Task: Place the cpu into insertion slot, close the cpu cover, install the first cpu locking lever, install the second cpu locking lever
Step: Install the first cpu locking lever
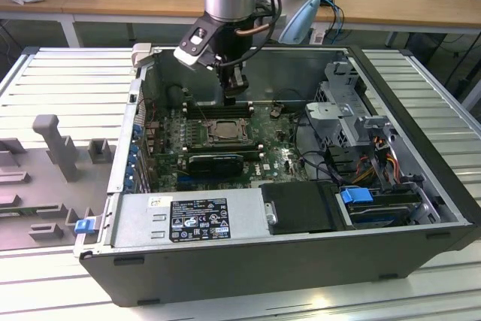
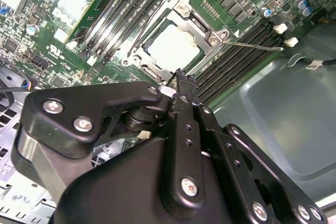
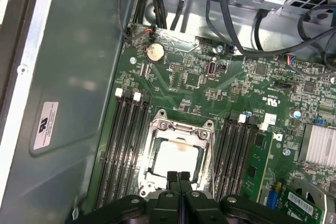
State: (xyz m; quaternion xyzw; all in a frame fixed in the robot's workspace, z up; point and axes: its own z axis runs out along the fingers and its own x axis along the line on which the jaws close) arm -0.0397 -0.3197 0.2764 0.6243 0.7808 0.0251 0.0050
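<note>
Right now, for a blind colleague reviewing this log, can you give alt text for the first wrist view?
The gripper, fingers shut together, hangs at the edge of the closed cpu cover, whose window shows the pale cpu seated beneath. Black memory slots flank the cover on the green motherboard, with dark cables trailing past the board's edge.
</note>
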